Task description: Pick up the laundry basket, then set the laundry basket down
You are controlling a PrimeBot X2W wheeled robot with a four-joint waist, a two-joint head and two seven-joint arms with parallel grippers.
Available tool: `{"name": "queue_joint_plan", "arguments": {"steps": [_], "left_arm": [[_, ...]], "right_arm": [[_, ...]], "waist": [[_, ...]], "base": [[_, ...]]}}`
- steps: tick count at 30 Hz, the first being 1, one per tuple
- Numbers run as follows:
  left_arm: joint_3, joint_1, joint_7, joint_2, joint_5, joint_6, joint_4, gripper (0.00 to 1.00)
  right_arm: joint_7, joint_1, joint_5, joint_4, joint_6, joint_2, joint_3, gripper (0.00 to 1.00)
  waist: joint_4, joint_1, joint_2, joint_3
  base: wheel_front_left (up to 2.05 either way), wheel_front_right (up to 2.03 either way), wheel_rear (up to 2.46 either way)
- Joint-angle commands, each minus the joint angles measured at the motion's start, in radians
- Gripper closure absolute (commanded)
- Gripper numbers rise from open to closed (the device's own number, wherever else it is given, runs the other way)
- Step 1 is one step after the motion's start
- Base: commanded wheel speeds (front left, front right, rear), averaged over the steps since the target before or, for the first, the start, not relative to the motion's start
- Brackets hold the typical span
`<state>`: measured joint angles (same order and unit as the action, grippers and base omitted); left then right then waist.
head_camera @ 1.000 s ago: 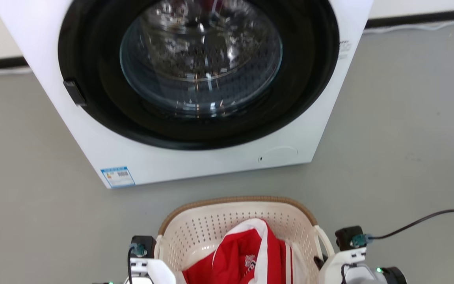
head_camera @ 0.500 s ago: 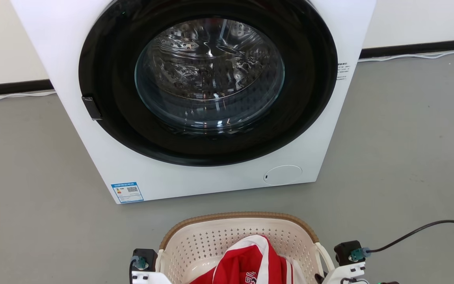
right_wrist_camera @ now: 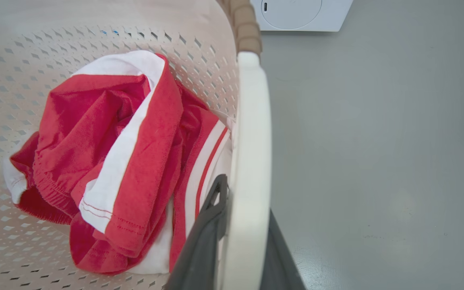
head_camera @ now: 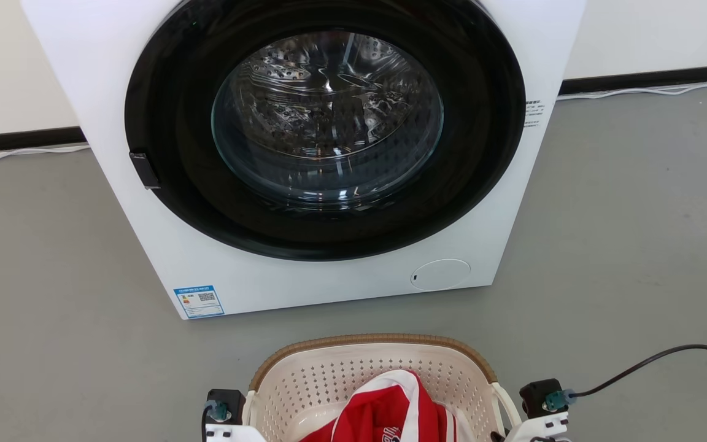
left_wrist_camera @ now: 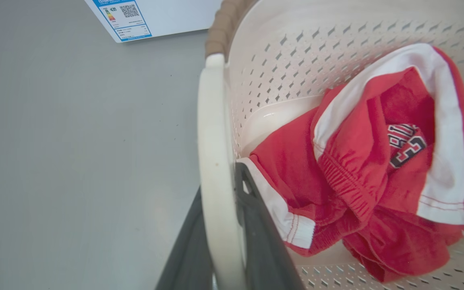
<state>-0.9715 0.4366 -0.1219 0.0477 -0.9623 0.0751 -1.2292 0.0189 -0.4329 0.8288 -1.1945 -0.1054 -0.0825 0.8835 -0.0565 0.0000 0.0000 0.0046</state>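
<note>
Pinching white handles (left_wrist_camera: 214, 161) — left fingers (left_wrist_camera: 185, 257), right fingers (right_wrist_camera: 199, 253) | laundry basket (head_camera: 329, 380): cream, perforated, brown-rimmed

Smooth grey floor (head_camera: 53, 276) all round. At twelve o'clock, a white washing machine (head_camera: 163, 245) with a round black door (head_camera: 482, 153), a blue label (head_camera: 198, 301) at seven o'clock on its front. Behind, pale wall (head_camera: 654, 31), black skirting (head_camera: 654, 80), white cable (head_camera: 654, 90) alongside. Soft, even light.
</note>
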Motion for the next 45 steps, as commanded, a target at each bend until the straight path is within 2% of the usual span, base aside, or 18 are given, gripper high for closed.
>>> {"name": "queue_joint_plan", "arguments": {"steps": [1,26,45], "left_arm": [[0.013,0.04,-0.022,0.003,-0.005,0.001,0.024,1.0],[-0.039,0.079,-0.006,0.003,-0.039,-0.007,0.004,1.0],[-0.074,0.087,0.023,0.003,-0.064,-0.018,-0.008,1.0]], "right_arm": [[0.005,-0.017,-0.004,0.019,-0.025,0.032,0.038,1.0],[0.022,-0.065,0.062,0.011,-0.025,0.032,0.136,1.0],[-0.003,-0.076,0.131,0.016,-0.025,0.032,0.203,1.0]], "waist": [[-0.002,0.0,0.0,0.0],[-0.006,0.0,0.0,-0.001],[-0.012,0.0,0.0,0.0]], "base": [[0.0,0.0,0.0],[0.0,0.0,0.0],[0.0,0.0,0.0]]}}
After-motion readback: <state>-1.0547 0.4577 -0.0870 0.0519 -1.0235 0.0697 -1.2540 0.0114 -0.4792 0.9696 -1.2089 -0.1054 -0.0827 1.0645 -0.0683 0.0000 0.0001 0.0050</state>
